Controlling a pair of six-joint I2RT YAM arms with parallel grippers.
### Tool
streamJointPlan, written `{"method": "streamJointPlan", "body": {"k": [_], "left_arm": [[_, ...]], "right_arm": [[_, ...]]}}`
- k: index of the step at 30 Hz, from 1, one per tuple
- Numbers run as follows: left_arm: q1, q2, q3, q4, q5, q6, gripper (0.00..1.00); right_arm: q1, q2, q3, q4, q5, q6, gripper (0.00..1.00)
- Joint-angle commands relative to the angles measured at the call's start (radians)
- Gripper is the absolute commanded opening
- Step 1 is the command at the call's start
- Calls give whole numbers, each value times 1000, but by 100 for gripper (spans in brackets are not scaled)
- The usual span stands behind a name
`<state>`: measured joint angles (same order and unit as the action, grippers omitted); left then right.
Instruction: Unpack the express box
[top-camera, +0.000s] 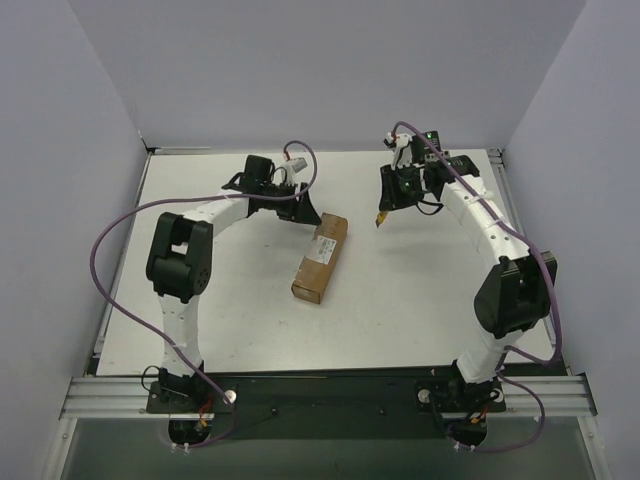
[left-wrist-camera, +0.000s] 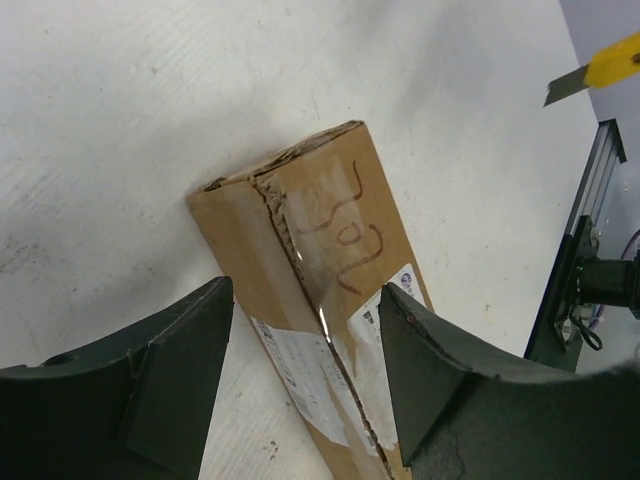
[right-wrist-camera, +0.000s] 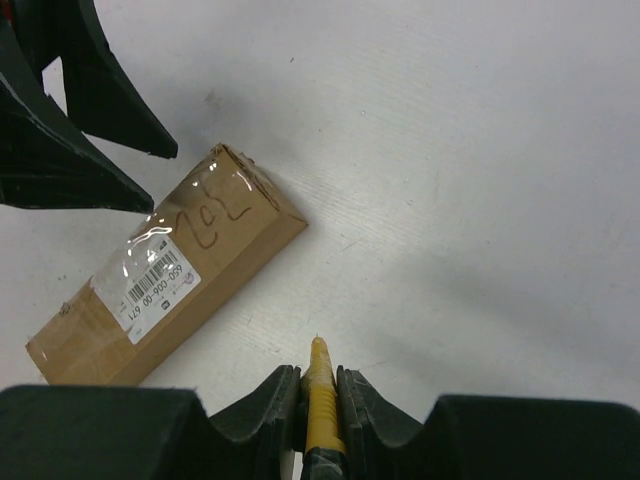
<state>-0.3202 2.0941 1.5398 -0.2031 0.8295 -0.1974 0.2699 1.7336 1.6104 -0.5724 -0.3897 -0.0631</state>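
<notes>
The express box (top-camera: 320, 258) is a long brown carton lying flat mid-table, with a white label and clear tape on top. In the left wrist view the box (left-wrist-camera: 330, 220) shows a torn taped seam and handwritten marks. My left gripper (top-camera: 303, 208) is open just to the left of the box's far end; its jaws (left-wrist-camera: 305, 300) are both on that side of the box, without touching it. My right gripper (top-camera: 388, 200) is shut on a yellow-black utility knife (right-wrist-camera: 321, 395), held above the table to the right of the box (right-wrist-camera: 170, 270). The knife's blade tip (left-wrist-camera: 590, 75) also shows in the left wrist view.
The white tabletop (top-camera: 420, 290) is bounded by grey walls on three sides. An aluminium rail (top-camera: 330, 390) runs along the near edge by the arm bases. Purple cables loop off both arms. The left gripper's dark fingers (right-wrist-camera: 60, 120) show in the right wrist view.
</notes>
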Motion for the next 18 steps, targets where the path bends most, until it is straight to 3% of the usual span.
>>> {"method": "streamJointPlan", "body": {"k": [1,6,10,14,18], "left_arm": [[-8,29,46,-114,5,118,70],[-54,47,25,-203,68,257,68],[-88,46,9,-301,134,415,62],[-109,84,66,-569,192,709,56],[-115,129,128,-720,194,819,51]], "right_arm": [[-15,26,71,2,2,31,0],[-24,14,80,34,-53,16,0],[-21,-57,-32,150,-115,-35,0],[-8,-112,-144,233,-132,-76,0],[12,-150,-231,310,-112,-57,0]]}}
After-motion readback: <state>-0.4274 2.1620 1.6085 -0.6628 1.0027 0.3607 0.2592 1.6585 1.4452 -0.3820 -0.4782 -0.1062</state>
